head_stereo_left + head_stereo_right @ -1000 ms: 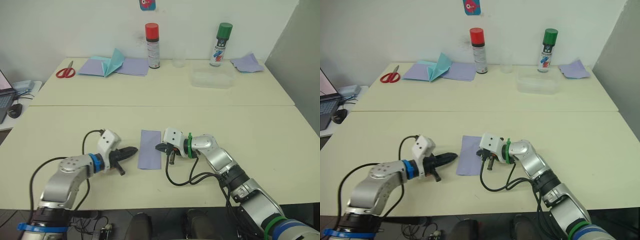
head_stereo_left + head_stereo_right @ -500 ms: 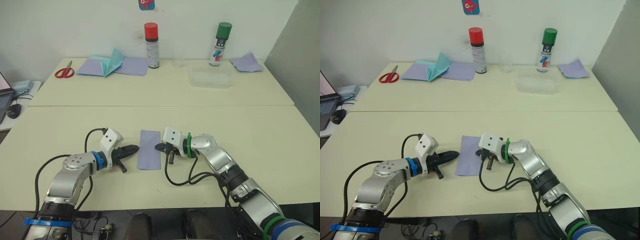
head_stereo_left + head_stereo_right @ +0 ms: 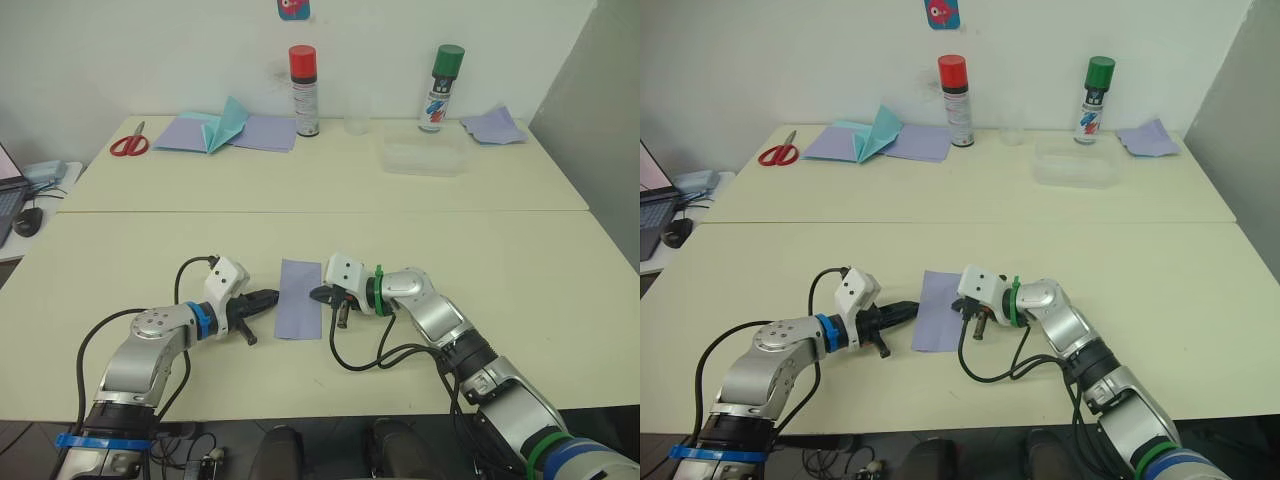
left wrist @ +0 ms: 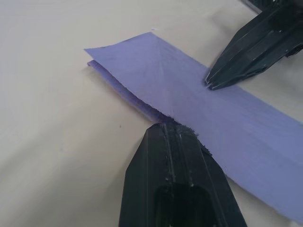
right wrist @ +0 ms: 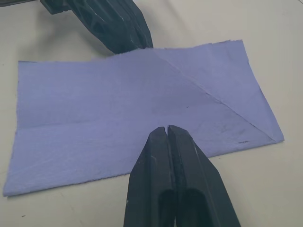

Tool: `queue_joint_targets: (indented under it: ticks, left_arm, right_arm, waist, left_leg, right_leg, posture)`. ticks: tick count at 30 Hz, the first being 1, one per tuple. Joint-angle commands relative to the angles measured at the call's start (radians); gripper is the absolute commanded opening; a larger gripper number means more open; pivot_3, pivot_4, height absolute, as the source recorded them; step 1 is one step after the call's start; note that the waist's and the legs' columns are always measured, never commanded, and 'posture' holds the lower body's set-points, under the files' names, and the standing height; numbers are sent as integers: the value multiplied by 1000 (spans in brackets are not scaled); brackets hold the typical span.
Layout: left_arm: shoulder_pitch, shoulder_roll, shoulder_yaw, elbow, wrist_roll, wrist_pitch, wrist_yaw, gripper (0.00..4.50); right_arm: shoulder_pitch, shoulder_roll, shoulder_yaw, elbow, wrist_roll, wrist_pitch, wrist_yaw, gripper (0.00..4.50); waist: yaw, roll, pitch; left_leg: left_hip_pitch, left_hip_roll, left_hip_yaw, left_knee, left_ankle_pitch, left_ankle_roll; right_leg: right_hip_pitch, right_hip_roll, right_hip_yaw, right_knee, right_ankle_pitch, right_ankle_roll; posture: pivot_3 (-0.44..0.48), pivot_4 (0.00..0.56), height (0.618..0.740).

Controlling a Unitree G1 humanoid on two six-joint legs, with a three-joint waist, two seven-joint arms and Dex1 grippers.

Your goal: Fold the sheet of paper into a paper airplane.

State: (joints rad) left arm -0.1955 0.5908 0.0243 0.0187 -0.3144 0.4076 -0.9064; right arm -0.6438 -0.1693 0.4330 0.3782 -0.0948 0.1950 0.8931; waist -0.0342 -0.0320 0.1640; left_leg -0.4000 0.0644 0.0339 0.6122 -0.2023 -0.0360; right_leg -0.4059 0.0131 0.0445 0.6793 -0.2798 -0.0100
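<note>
Both pairs of jaws are pressed together, gripping nothing. The table (image 3: pixel 520 300) is carrying the sheet of paper (image 3: pixel 300 298), folded in half, between the left gripper (image 3: pixel 272 298) and the right gripper (image 3: pixel 316 295). Uneven tip pressure risks skewing the layers and spoiling the crease.

— What is the sheet of paper (image 5: pixel 137 99) like?
— Thin, matt lavender paper, faintly creased, its edges slightly fuzzy.
— And the table (image 3: pixel 520 260) under it?
— Smooth, pale cream, with a dull sheen.
— The fingers?
— The right gripper (image 5: pixel 168 130) and left gripper (image 4: pixel 170 130) look like hard black plastic, ridged, semi-matt.
</note>
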Motion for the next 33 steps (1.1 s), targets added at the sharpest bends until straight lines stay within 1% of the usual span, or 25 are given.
queue_joint_targets:
  ticks: [1, 9, 18, 25, 33]
  left_arm:
    - [-25, 3, 11, -25, -22, -4, -12, 0]
    - [-47, -6, 6, -26, -28, -7, -22, 0]
    - [-50, -35, -66, 8, 22, -47, -22, 0]
    - [-70, -66, -91, 47, 46, -73, -11, 0]
    - [-75, -59, -129, 97, 106, -67, 4, 0]
  right_arm:
    - [12, -14, 5, 34, -20, 36, -12, 20]
    - [14, -12, 5, 27, -19, 43, -15, 20]
    - [22, -8, 1, 11, -14, 52, -20, 20]
    - [20, -7, -5, 3, -11, 56, -24, 20]
    - [21, -5, -16, -19, -1, 59, -24, 20]
  waist:
    - [0, 0, 0]
    - [0, 0, 0]
    - [0, 0, 0]
    - [0, 0, 0]
    - [2, 0, 0]
  left_leg:
    - [0, 0, 0, 0, 0, 0]
    - [0, 0, 0, 0, 0, 0]
    - [0, 0, 0, 0, 0, 0]
    - [0, 0, 0, 0, 0, 0]
    - [0, -1, 0, 0, 0, 0]
  right_leg:
    - [0, 0, 0, 0, 0, 0]
    - [0, 0, 0, 0, 0, 0]
    - [0, 0, 0, 0, 0, 0]
    - [0, 1, 0, 0, 0, 0]
    - [1, 1, 0, 0, 0, 1]
  posture:
    - [0, 150, 740]
    - [0, 150, 740]
    - [0, 150, 740]
    - [0, 150, 740]
    - [0, 150, 740]
